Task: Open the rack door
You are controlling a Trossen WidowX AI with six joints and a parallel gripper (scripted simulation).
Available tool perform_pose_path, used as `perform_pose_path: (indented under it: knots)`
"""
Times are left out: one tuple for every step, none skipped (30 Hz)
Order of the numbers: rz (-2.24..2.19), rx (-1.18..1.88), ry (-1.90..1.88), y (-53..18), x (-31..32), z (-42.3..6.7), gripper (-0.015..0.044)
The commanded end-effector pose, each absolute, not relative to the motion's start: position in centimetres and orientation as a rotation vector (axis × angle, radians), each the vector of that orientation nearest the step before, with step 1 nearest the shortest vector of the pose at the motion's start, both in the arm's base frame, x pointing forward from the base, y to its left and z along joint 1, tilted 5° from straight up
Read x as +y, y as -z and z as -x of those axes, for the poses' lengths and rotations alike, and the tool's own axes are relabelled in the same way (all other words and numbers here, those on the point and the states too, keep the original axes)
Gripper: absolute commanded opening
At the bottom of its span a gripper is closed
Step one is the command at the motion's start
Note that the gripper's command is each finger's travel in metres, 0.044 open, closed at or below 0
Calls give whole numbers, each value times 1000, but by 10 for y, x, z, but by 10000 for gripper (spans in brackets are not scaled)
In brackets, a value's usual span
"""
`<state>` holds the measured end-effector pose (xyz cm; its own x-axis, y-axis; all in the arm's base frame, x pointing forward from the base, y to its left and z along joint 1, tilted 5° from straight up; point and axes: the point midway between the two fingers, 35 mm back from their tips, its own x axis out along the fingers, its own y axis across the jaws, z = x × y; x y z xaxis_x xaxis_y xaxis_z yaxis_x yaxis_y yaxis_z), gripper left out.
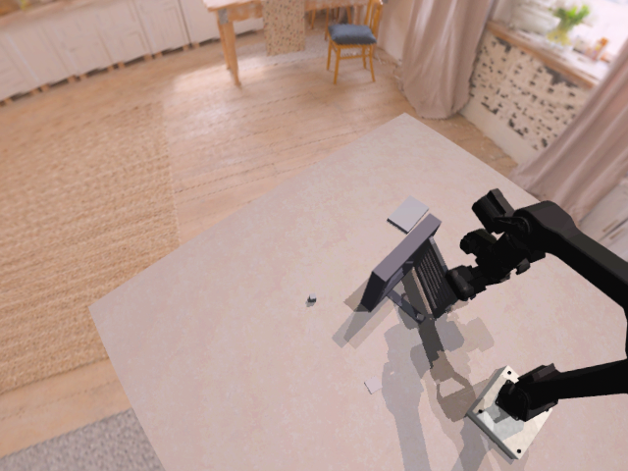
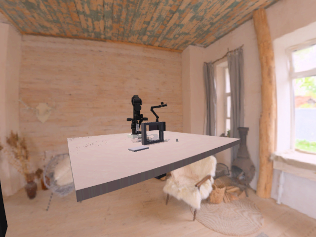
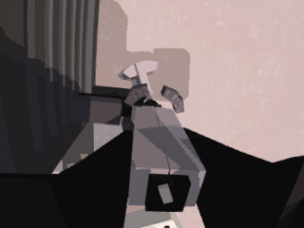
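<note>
The dark grey rack frame (image 1: 405, 250) (image 2: 144, 135) stands upright on the table. Its slatted door (image 1: 431, 276) (image 3: 71, 47) is swung well open towards the robot's side; the exact angle cannot be told. My gripper (image 1: 456, 297) (image 3: 155, 136) is at the door's free side, open around the handle. The door's slats fill the left of the wrist view. The handle is largely hidden by the gripper in the top and exterior views, so its turn cannot be read clearly. In the exterior view the frame's opening shows free of slats.
A flat grey plate (image 1: 408, 214) (image 2: 138, 148) lies close behind the frame. A small grey block (image 1: 311, 297) (image 2: 177, 139) lies off to one side. A pale flat square (image 1: 374, 384) lies nearer the robot's base plate (image 1: 535, 431). The wrist and forearm hang over the table beside the door.
</note>
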<state>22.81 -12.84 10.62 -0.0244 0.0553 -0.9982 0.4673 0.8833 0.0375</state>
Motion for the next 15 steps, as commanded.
perform_pose_path:
  knots:
    - [-361, 1581, 285, -105, -135, -228, 22]
    - [-350, 1582, 273, -105, -137, -227, 22]
    - [-339, 1583, 262, -105, -139, -227, 22]
    - [-327, 1585, 251, -105, -141, -227, 22]
    - [-316, 1586, 239, -105, -143, -226, 22]
    - [-305, 1587, 228, -105, -145, -226, 22]
    - [-294, 1588, 217, -105, -147, -226, 22]
    - [-282, 1589, 205, -105, -149, -225, 22]
    - [-271, 1590, 194, -105, -151, -225, 22]
    - [-260, 1591, 183, -105, -153, -225, 22]
    - [-249, 1591, 172, -105, -155, -225, 22]
    - [-238, 1592, 161, -104, -157, -225, 22]
    - [-227, 1593, 149, -104, -159, -225, 22]
    - [-215, 1593, 138, -104, -161, -225, 22]
    - [-204, 1593, 127, -104, -163, -225, 22]
